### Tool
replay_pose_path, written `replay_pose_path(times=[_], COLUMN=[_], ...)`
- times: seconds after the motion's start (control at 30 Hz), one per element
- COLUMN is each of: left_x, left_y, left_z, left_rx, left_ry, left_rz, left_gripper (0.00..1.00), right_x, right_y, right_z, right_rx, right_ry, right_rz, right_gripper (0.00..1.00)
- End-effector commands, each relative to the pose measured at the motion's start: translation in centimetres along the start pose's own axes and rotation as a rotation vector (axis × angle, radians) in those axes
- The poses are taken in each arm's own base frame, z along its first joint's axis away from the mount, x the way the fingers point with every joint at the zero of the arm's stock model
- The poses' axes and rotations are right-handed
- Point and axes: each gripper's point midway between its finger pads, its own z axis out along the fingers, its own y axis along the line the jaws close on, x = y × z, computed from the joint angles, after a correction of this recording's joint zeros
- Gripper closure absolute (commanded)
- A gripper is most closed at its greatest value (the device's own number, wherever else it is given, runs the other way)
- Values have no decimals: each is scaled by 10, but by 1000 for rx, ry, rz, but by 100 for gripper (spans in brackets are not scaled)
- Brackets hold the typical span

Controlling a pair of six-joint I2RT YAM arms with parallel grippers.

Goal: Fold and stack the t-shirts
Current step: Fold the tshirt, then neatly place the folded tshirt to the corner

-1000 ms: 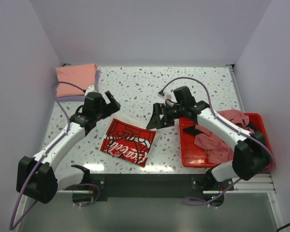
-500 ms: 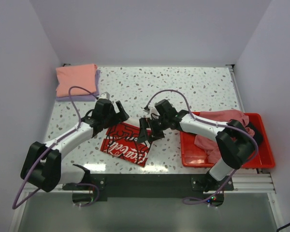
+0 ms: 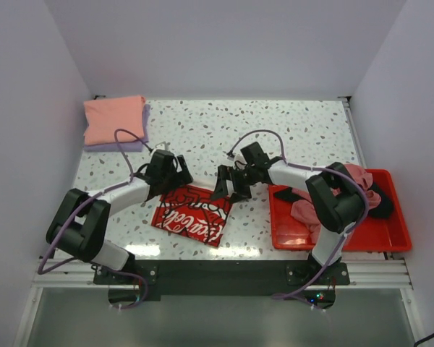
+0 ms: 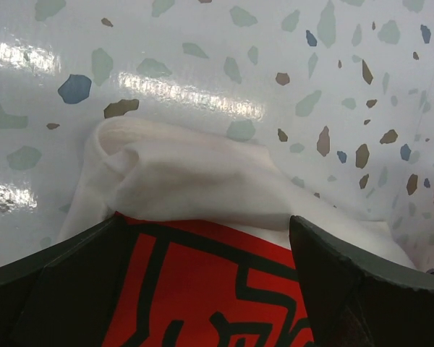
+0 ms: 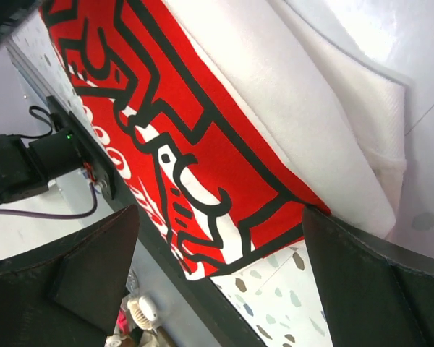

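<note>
Straddling the t-shirt edge, left gripper and right gripper gape wide.

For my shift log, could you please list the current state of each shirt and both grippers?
printed white t-shirt: folded flat.
salmon-pink t-shirt: folded, stacked on the lavender one.
lavender t-shirt: folded, bottom of the stack.
rose t-shirts: crumpled in the red tray.
left gripper: open, over the printed shirt.
right gripper: open, over the printed shirt.
</note>
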Motion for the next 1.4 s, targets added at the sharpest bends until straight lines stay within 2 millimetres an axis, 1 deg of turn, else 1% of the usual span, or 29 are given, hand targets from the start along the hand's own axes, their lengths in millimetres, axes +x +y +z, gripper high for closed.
replay_pose_path(times=[0.0,0.07,0.1,0.23,0.3,0.4,0.43,0.5,0.53,0.57,0.6,0.63,0.67,0.77,0.8,0.83,0.87,0.93,0.97,1.0,1.03,1.07,1.1,1.13,1.17,1.2,1.23,1.3,1.37], left_x=[-10,-6,-7,-11,-14,-21,-25,-34,-40,-46,-61,-66,-77,-86,-84,-87,-81,-76,-64,-59,-58,-44,-39,-37,-25,-22,-13,-4,7], left_y=[9,16,21,36,53,60,59,52,50,47,37,35,26,15,14,11,15,19,25,28,26,34,32,32,40,40,45,46,55], left_z=[8,9,9,-4,-12,-21,-24,-27,-30,-32,-37,-42,-48,-65,-69,-79,-81,-93,-92,-94,-101,-98,-98,-102,-97,-97,-94,-89,-80], left_rx=[-59,-90,-111,-183,-262,-297,-292,-276,-274,-278,-265,-273,-253,-201,-184,-162,-161,-151,-150,-143,-112,-114,-85,-65,-75,-63,-68,-53,-77], left_ry=[-44,-31,-40,-73,-106,-139,-150,-171,-180,-189,-218,-225,-246,-270,-266,-285,-277,-278,-253,-247,-262,-237,-229,-236,-215,-213,-194,-168,-149], left_rz=[8,0,-1,-22,-29,-27,-18,-9,11,17,13,20,17,13,12,4,4,-15,-14,-17,-32,-26,-28,-38,-38,-52,-52,-48,-61], left_gripper=[0,0,0,0,0,0,0,0,0,0,0,0,0,0,0,0,0,0,0,0,0,0,0,0,0,0,0,0,0], right_x=[-25,-29,-28,-38,-48,-52,-61,-62,-78,-84,-86,-102,-106,-114,-113,-108,-103,-89,-86,-74,-69,-64,-53,-50,-45,-35,-32,-20,-14], right_y=[-2,-5,-11,-21,-24,-29,-24,-24,-14,-8,-1,14,23,51,64,65,67,73,78,73,75,73,59,66,62,53,54,42,40], right_z=[1,4,7,13,13,19,19,18,11,7,-2,-12,-19,-48,-63,-69,-74,-95,-104,-119,-129,-137,-139,-165,-171,-174,-190,-194,-204], right_rx=[-18,-20,-11,5,18,32,24,44,39,40,51,43,43,36,31,39,46,59,57,92,104,119,159,181,199,220,243,270,282], right_ry=[-47,-40,-27,-9,-13,9,3,30,1,-8,-8,-44,-55,-106,-136,-141,-148,-209,-251,-295,-337,-368,-379,-476,-505,-517,-583,-604,-647], right_rz=[-35,-41,-26,-39,-42,-51,-77,-73,-120,-141,-153,-208,-230,-304,-334,-335,-340,-350,-365,-362,-352,-346,-322,-327,-318,-296,-294,-269,-261], right_gripper=[1,1,1,1,1,1,1,1,1,1,1,1,1,1,1,1,1,1,1,1,1,1,1,1,1,1,1,1,1])
